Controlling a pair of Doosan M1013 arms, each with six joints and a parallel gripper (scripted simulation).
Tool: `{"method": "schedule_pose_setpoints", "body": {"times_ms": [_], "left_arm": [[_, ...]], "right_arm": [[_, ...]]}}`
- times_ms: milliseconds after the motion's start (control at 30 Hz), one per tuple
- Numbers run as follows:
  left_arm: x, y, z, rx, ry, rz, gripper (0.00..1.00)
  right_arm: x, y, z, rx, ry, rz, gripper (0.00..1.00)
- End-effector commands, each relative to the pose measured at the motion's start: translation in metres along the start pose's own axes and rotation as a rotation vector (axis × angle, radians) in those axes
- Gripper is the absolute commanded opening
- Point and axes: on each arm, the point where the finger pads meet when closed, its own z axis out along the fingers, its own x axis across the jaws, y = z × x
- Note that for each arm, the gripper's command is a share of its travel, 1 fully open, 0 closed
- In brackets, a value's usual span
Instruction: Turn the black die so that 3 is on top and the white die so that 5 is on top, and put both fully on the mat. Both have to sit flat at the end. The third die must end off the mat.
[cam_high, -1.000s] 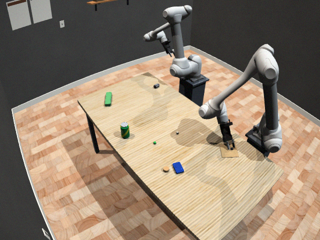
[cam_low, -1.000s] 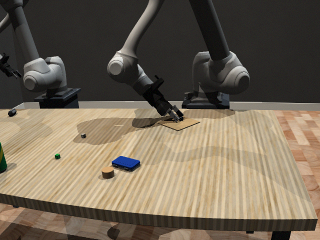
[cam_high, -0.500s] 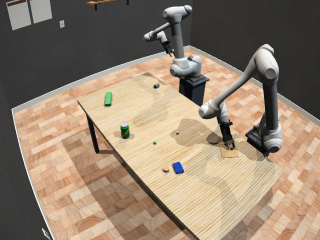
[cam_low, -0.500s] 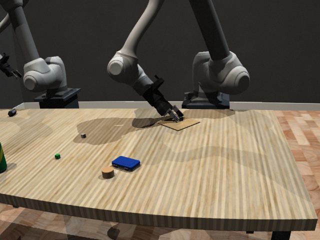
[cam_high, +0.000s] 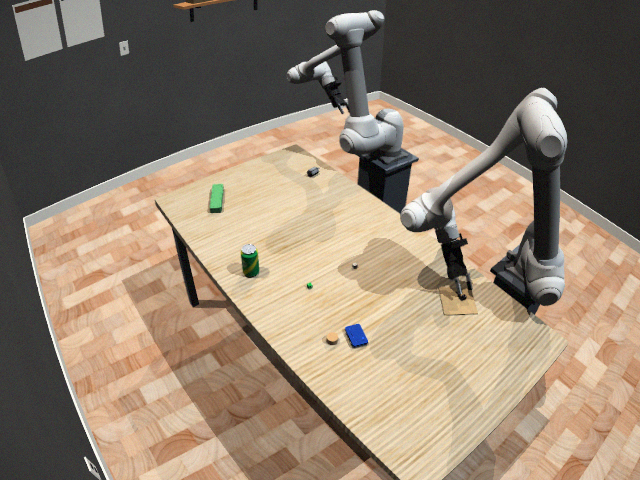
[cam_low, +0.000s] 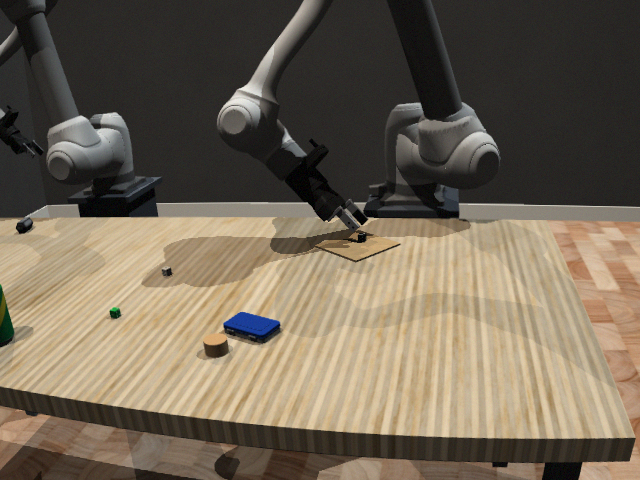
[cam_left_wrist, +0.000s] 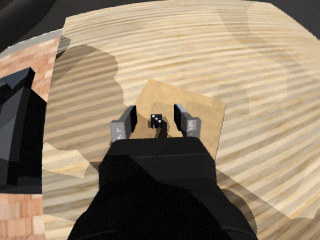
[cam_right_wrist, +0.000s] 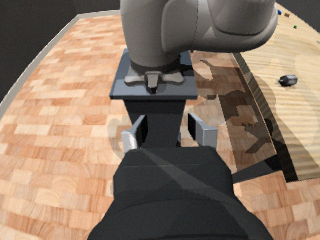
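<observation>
"Take the top view, left to right. What's first?"

"The green die (cam_high: 309, 285) (cam_low: 114, 312), off the mat, at eight o'clock from the white die. That's where the third die belongs."

"Next?"

"The right gripper (cam_high: 343, 109) (cam_low: 37, 150) (cam_right_wrist: 167, 122), at twelve o'clock from the white die, beyond the table. Fingers fully spread, nothing in them."

"And the white die (cam_high: 354, 265) (cam_low: 166, 271)?"

"On the bare wood, at about ten o'clock from the mat (cam_high: 459, 308) (cam_low: 356, 254) (cam_left_wrist: 207, 112). I can't read its top."

"Far right?"

"The black die (cam_high: 462, 297) (cam_low: 361, 237) (cam_left_wrist: 156, 120), on the mat. Its top looks like a three, I'd judge. The left gripper (cam_high: 464, 291) (cam_low: 359, 224) (cam_left_wrist: 155, 112) is just above it, nearly wide open, released."

"So which step?"

"Probably finishing the black die. If that three is right, next should be lifting away straight, no nudge, then fetching the white one."

Left gripper (cam_high: 464, 289) (cam_low: 358, 221) (cam_left_wrist: 156, 120): lifted from down at the mat (cam_high: 459, 306) (cam_low: 356, 252) (cam_left_wrist: 212, 112) to just above it, its fingers now spread wide.
Black die (cam_high: 462, 297) (cam_low: 361, 237) (cam_left_wrist: 156, 120): hidden among the fingers earlier, now in plain sight on the mat, apart from them.
</observation>
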Motion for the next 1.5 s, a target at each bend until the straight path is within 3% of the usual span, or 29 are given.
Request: {"method": "schedule_pose_setpoints", "body": {"times_ms": [0,700,800,1000,1300,1467], "left_arm": [[0.001,-0.011,-0.014,-0.002,0.003,-0.001,0.93],[0.001,-0.030,-0.033,-0.008,0.002,-0.001,0.93],[0.000,-0.030,-0.032,-0.060,-0.005,0.001,0.93],[0.000,-0.032,-0.032,-0.240,-0.001,0.000,0.93],[0.001,-0.035,-0.032,-0.281,0.001,0.000,0.93],[0.000,-0.036,-0.031,-0.424,0.000,0.001,0.93]], "right_arm": [[-0.002,0.001,0.000,-0.007,-0.003,-0.002,1.00],[-0.002,0.001,0.000,-0.007,-0.003,-0.002,1.00],[-0.002,0.001,0.000,-0.007,-0.003,-0.002,1.00],[-0.002,0.001,0.000,-0.007,-0.003,-0.002,1.00],[-0.002,0.001,0.000,-0.007,-0.003,-0.002,1.00],[-0.002,0.001,0.000,-0.007,-0.003,-0.002,1.00]]}}
